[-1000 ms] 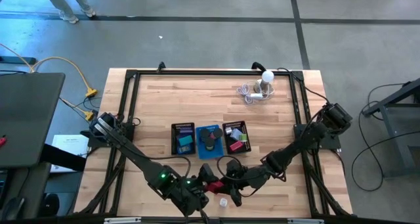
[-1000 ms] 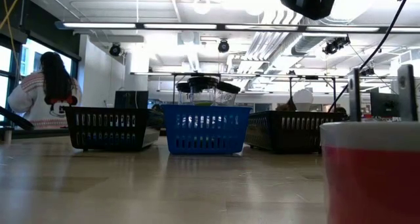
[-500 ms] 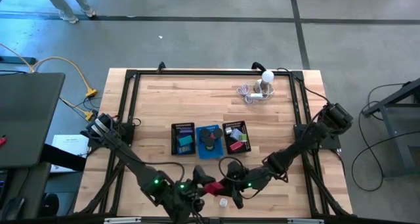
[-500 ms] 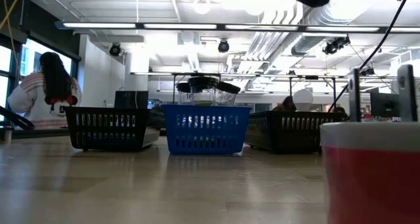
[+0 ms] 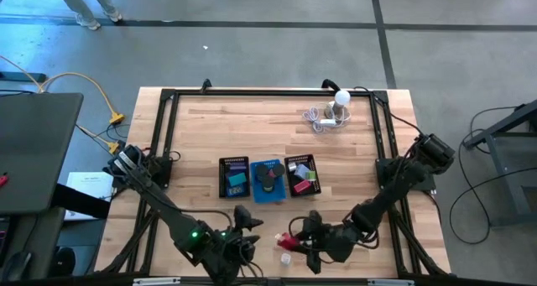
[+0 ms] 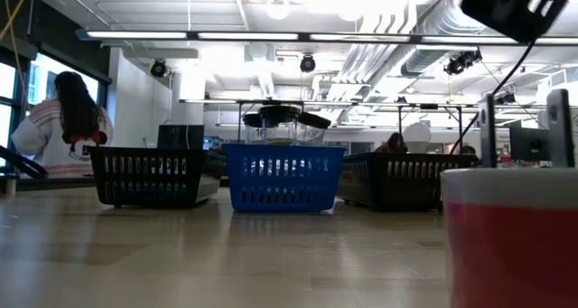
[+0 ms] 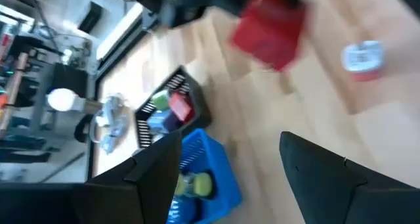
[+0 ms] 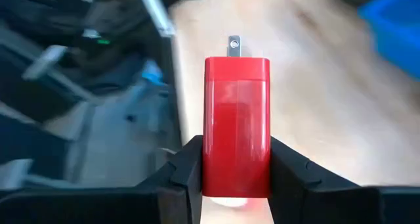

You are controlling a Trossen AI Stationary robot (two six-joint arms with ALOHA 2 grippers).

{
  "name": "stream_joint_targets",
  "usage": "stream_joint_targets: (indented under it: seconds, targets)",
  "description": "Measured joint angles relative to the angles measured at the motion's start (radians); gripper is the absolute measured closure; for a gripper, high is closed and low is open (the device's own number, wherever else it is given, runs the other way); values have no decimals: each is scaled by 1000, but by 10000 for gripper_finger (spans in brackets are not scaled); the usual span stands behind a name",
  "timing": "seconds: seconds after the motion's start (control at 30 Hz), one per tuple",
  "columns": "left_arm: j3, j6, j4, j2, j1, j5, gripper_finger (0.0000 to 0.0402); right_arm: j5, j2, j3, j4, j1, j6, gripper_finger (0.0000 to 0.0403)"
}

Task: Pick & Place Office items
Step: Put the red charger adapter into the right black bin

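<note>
A red block (image 8: 236,112) with a metal prong (image 8: 233,45) on its front end sits between my right gripper's (image 8: 236,159) fingers. In the high view this gripper (image 5: 302,236) is near the table's near edge, right of centre. My left gripper (image 5: 245,219) is open to the left of it, with nothing between its fingers (image 7: 157,165); the red block (image 7: 269,30) shows ahead of it. A small red-and-white plug adapter stands on the table below the block and fills the low view's right foreground (image 6: 510,236). Other office items lie in three trays. My right gripper pinches the red block between its two fingers (image 8: 190,168), on two opposite long sides near its rear end (image 8: 236,178). The fingers come from the table's right, along the block. The prong end points away from the gripper, toward the table's left.
A black mesh tray (image 5: 234,161), a blue tray (image 5: 255,185) and a second black mesh tray (image 5: 300,158) stand in a row mid-table, each holding items. A white bulb with a coiled cable (image 5: 341,97) is near the far right corner. A black frame edges the table.
The red block has shifted toward the table's right together with my right gripper, whose arm has drawn back to the right. My left gripper, close beside the block a second ago, has backed off to the left and now points toward the table's right.
</note>
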Motion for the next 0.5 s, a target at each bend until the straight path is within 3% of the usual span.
stream_joint_targets:
  seconds: [0.1,0.23,0.37,0.5]
  targets:
    - [0,-37,-9,-2,-13,55,155,45,-36,0,-148,0,45,292]
    - [0,-98,-16,-27,-15,223,155,77,-102,0,-345,-23,81,292]
    - [0,-128,-21,-56,1,409,155,73,-163,2,-520,-62,53,292]
    - [0,-121,-39,-89,30,511,155,9,-177,1,-664,-107,-27,292]
